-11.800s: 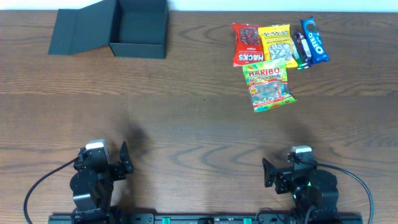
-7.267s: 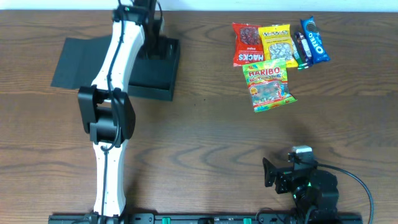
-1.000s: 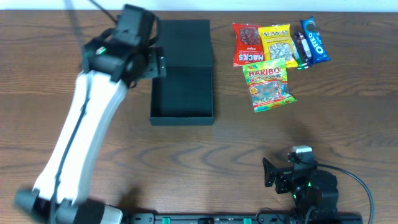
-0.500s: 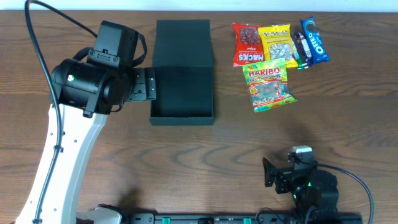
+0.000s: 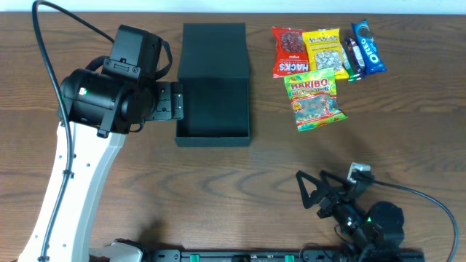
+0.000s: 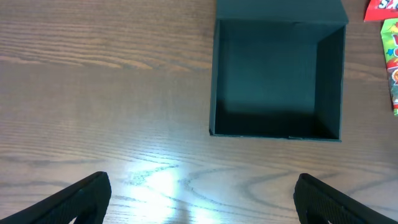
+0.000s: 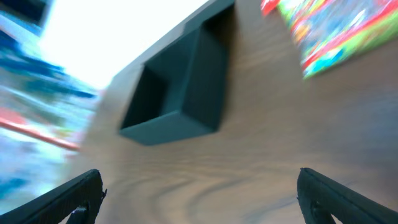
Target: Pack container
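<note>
Shows, nearest the bases, the right arm's black fingers (image 7: 68, 196) spread wide and empty, lifted off their rest pose within the last half second and angled across the brown wooden bench (image 5: 240, 167) toward the goods. Shows, farther out, the white left arm's fingers (image 6: 87, 196) likewise parted and holding nothing, unmoved over that interval, hovering just left of the matte black square cardboard container (image 5: 215, 109). Places that container mid-bench, brought in from the far left corner, empty, its hinged flap lid (image 5: 213, 47) lying open flat behind. Beyond and to the right, near the container: green Haribo gummy bag (image 5: 314, 100), red Hacks packet (image 5: 289, 51), yellow snack packet (image 5: 322, 49), blue Oreo pack (image 5: 368, 46), all untouched. Suggests positioning done and loading passing to the right arm, probably beginning with the Haribo bag.
</note>
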